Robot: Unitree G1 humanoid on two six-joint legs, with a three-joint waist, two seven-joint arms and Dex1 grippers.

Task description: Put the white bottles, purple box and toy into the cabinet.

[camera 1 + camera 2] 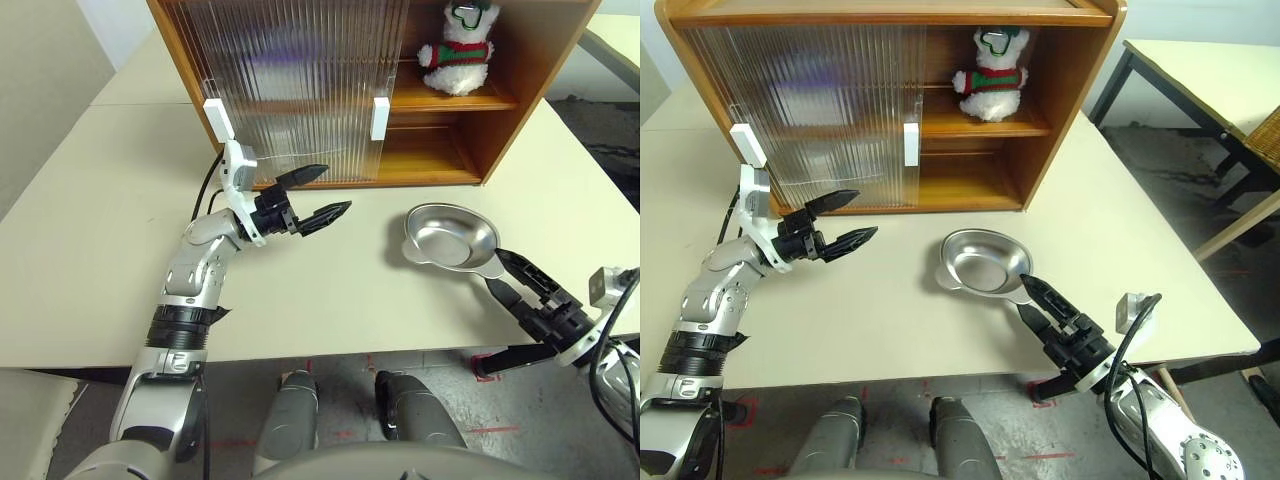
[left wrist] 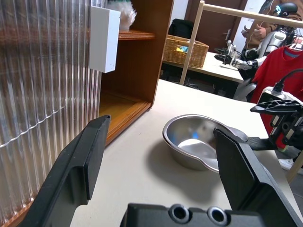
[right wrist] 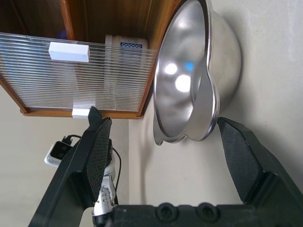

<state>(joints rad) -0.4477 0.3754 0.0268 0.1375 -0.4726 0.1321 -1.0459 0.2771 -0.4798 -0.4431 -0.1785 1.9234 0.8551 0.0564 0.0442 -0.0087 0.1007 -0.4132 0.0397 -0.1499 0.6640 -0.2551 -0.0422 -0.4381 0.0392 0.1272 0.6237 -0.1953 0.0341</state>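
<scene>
**Both tools empty, toy on cabinet shelf**

Left tool [image 1: 318, 194]: fingers spread apart, nothing btwn them. Arm stretched fwd over the desk [image 1: 90, 250], wrist roughly level, tips aimed right, along the front of the cabinet [image 1: 520, 80], just short of the ribbed sliding doors [image 1: 300, 90]. One finger sits higher and closer to the door, the other lower, pointing twd the steel bowl [image 1: 450, 240].

Right tool [image 1: 1035, 297]: fingers also wide apart, holding nothing. Forearm comes in low from the desk's near edge, wrist rolled so the fingers stack on their side; upper fingertip is at the bowl's near rim, contact can't be told. In the right wrist view the bowl lies ahead, btwn the two fingers.

Toy [image 1: 457, 50]: white plush w/ red-green scarf, upright on the cabinet's upper shelf, in the open right bay. Behind the ribbed doors a white pack w/ blue print [image 3: 126, 47] shows dimly; can't ID more. White handles [image 1: 380, 118] on both doors.
</scene>
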